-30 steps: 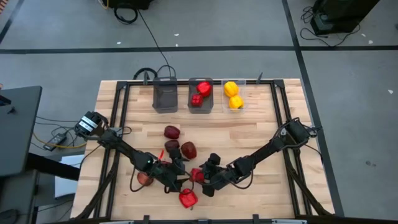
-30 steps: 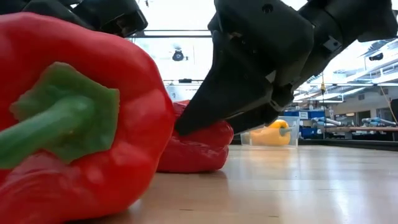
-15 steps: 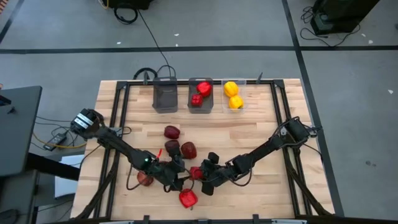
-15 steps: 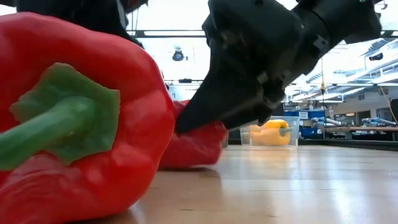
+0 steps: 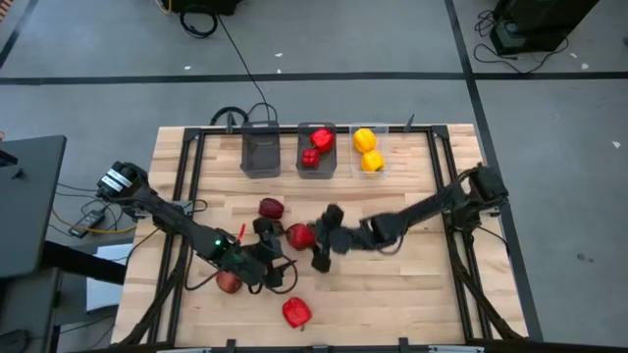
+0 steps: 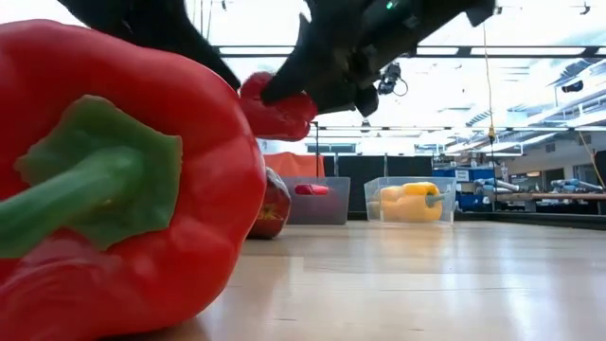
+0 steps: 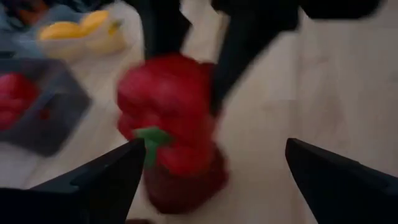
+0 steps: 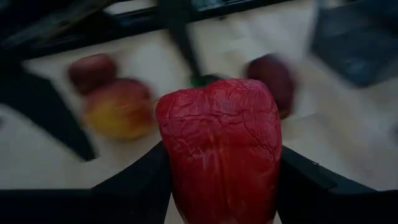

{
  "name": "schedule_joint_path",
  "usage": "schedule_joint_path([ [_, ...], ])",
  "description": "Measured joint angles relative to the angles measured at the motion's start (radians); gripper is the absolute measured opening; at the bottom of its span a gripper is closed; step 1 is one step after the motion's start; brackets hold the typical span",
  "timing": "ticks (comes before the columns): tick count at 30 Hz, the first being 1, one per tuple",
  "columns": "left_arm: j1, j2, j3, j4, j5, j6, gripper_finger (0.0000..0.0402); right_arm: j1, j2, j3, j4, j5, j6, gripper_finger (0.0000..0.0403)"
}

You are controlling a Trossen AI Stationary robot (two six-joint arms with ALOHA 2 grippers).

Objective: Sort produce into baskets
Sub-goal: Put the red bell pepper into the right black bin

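Right gripper (image 5: 312,237) clamps red bell pepper (image 8: 221,146) across its body, lifted above table centre | left gripper (image 5: 278,277) open nearby | pepper glossy, hollow, light: squeeze gently

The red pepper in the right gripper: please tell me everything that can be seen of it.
The red pepper is a glossy, wrinkled bell pepper with a green stem. The right gripper is shut on it, one dark finger on each side. It hangs lifted above the table, touching nothing else, over the middle of the table, above the apples.
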Motion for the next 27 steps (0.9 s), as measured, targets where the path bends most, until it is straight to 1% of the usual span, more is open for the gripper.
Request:
schedule_joint_path([
  [2,0.002,-0.001,0.0,-0.026,-0.008,-0.02,0.0392,-0.061,-0.024,0.0,-0.034,0.02,-0.037,0.0232],
  [5,0.006,0.0,-0.009,-0.062,-0.006,-0.052,0.0392,-0.186,-0.047,0.0,-0.075,0.02,-0.06,0.0232],
  [7,0.015,0.0,-0.016,-0.077,-0.009,-0.081,0.0392,-0.273,-0.049,0.0,-0.101,0.001,-0.062,0.0232],
  [12,0.027,0.001,-0.019,-0.119,-0.015,-0.126,0.0392,-0.465,-0.048,0.0,-0.108,-0.087,-0.103,0.0232],
  [15,0.028,0.002,-0.019,-0.132,-0.015,-0.13,0.0392,-0.55,-0.047,0.0,-0.151,-0.088,-0.121,0.0232],
  [18,0.029,0.002,-0.019,-0.146,-0.016,-0.133,0.0392,-0.617,-0.047,0.0,-0.19,-0.122,-0.134,0.0233],
  [21,0.028,0.002,-0.019,-0.148,-0.02,-0.136,0.0392,-0.659,-0.046,0.0,-0.216,-0.206,-0.138,0.024],
  [24,0.029,0.002,-0.019,-0.152,-0.044,-0.155,0.0392,-0.66,-0.045,0.0,-0.216,-0.227,-0.169,0.026],
  [27,0.029,0.002,-0.019,-0.152,-0.045,-0.158,0.0392,-0.649,-0.045,0.0,-0.203,-0.23,-0.198,0.029],
])
